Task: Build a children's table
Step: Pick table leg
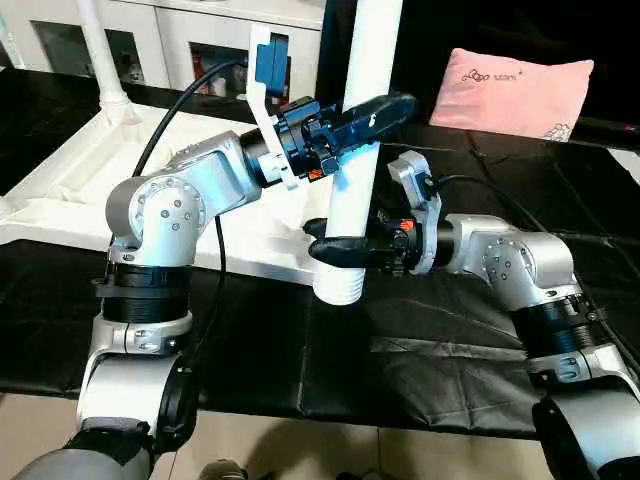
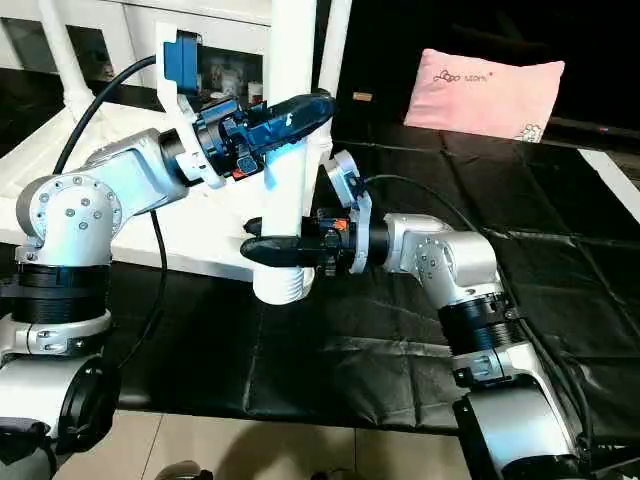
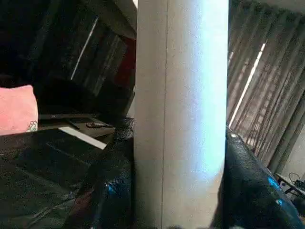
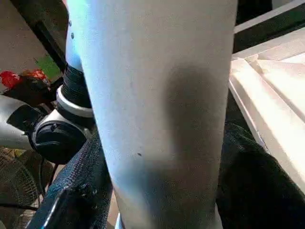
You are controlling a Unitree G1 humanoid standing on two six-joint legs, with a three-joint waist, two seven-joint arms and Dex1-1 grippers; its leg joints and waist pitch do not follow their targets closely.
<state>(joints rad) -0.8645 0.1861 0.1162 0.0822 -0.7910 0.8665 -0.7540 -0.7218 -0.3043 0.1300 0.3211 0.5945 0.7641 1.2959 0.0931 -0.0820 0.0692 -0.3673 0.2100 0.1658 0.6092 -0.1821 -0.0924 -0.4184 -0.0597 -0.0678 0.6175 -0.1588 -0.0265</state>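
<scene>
A long white table leg [image 1: 350, 200] stands upright over the black cloth, its ribbed end [image 1: 338, 288] pointing down. My left gripper [image 1: 375, 115] is shut on its upper part, and its black fingers [image 3: 107, 191] press both sides of the leg [image 3: 181, 114]. Lower down, my right gripper [image 1: 335, 248] is closed around the leg just above the ribbed end, with its fingers [image 4: 81, 191] against the leg [image 4: 157, 119]. The white tabletop [image 1: 70, 190] lies upside down at the left. One leg [image 1: 100, 60] stands in its far corner and another [image 2: 338, 60] rises behind the held one.
A pink pillow [image 1: 510, 90] lies at the back right on the black cloth [image 1: 400, 350]. A white glass-door cabinet [image 1: 180, 40] stands behind the tabletop. The cloth's front edge borders a pale floor [image 1: 300, 450].
</scene>
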